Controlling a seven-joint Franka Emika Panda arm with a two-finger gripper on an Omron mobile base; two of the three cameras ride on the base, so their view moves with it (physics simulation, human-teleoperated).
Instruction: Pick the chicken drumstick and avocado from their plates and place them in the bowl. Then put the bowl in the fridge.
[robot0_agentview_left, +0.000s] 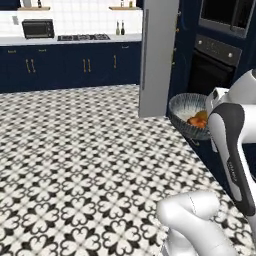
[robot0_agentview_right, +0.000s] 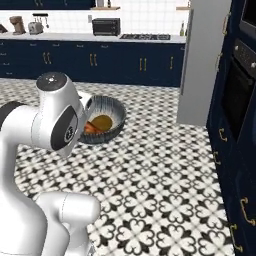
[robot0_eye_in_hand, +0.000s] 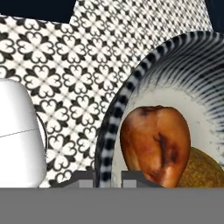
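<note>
The gripper (robot0_eye_in_hand: 108, 178) is clamped on the rim of the deep striped grey bowl (robot0_eye_in_hand: 114, 114), with the reddish-brown chicken drumstick (robot0_eye_in_hand: 155, 144) and brown-green avocado (robot0_eye_in_hand: 205, 171) just beyond.

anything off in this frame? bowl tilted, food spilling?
Nothing spilled. The claw is shut on the bowl's rim, carrying it above the patterned floor. The bowl looks roughly level, with the chicken drumstick and avocado inside, touching. One oddity: the fridge door stands open ahead.
</note>
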